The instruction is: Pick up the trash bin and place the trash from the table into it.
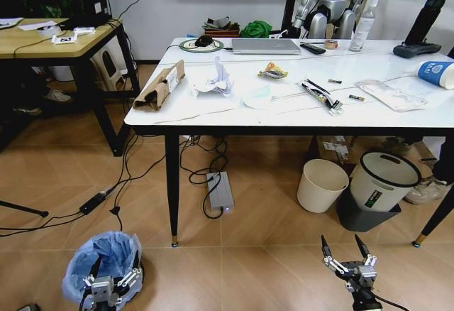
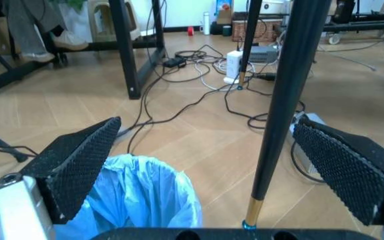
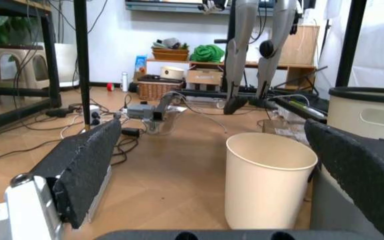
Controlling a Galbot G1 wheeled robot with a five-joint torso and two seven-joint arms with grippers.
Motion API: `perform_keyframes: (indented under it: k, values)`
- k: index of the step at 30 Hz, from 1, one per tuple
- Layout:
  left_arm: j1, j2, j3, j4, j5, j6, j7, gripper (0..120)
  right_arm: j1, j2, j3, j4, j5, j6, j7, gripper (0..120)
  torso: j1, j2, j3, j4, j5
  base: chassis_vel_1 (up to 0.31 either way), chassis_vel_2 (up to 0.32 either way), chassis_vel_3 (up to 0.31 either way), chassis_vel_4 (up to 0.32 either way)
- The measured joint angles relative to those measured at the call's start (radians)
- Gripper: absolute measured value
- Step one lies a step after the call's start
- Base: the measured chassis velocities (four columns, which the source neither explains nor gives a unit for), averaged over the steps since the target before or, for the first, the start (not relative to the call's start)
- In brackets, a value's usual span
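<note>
We see a light-blue bag lining the trash bin (image 1: 106,265), a white grey-veined bench (image 1: 298,108) edged black, brown cardboard (image 1: 160,84), a blue cup (image 1: 436,73), and a cream bucket (image 1: 322,185).

trash bin (image 1: 103,265): lower edge cropped | blue paper cup (image 1: 437,73): cut off at frame edge

Robotics lab: humanoid robot (image 1: 333,6) by wall (floor cables (image 1: 142,176)).
</note>
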Motion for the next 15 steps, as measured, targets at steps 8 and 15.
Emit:
perform_keyframes:
  k: [8, 15]
  values:
    - [0.0, -0.003, -0.005, 0.001, -0.001, -0.005, 0.002, 99, 0.006, 0.0, -0.002, -0.005, 0.001, -0.001, 0.0, 100, -0.012, -0.035, -0.023, 0.0, 0.0, 0.0, 0.0, 0.0, 0.0]
    - [-0.002, -0.004, -0.008, -0.002, -0.003, -0.013, 0.003, 100, 0.009, 0.0, -0.003, -0.005, 0.002, -0.004, 0.001, 100, -0.02, -0.064, -0.044, 0.0, 0.0, 0.0, 0.0, 0.0, 0.0]
